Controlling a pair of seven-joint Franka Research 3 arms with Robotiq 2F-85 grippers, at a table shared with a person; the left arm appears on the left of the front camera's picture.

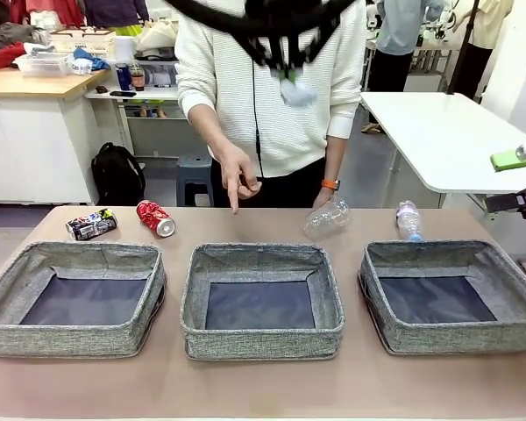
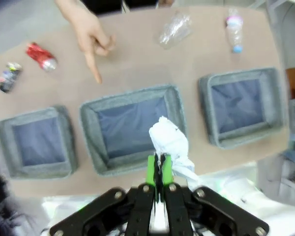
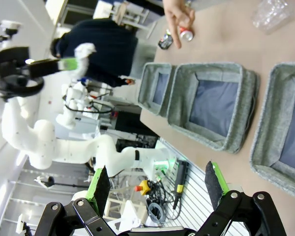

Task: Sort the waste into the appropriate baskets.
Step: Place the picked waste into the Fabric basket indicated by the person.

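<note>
Crumpled white paper ball (image 2: 169,142) pinched in our left gripper (image 2: 159,164), jaws almost fully closed on it. We hold it high over table (image 1: 263,386); in wrist view it sits in line with near rim of middle basket (image 2: 130,97). Our right gripper (image 3: 157,179) gapes wide, holding nothing. Red drink can (image 1: 155,218) and dark multicoloured can (image 1: 91,224) lie behind left basket (image 1: 79,254). Clear crushed plastic bottle (image 1: 326,217) lies behind middle basket, toward its right. Small bottle with pinkish label (image 1: 408,219) lies behind right basket (image 1: 438,250). Person's hand (image 1: 237,180) points index finger down behind middle basket.
</note>
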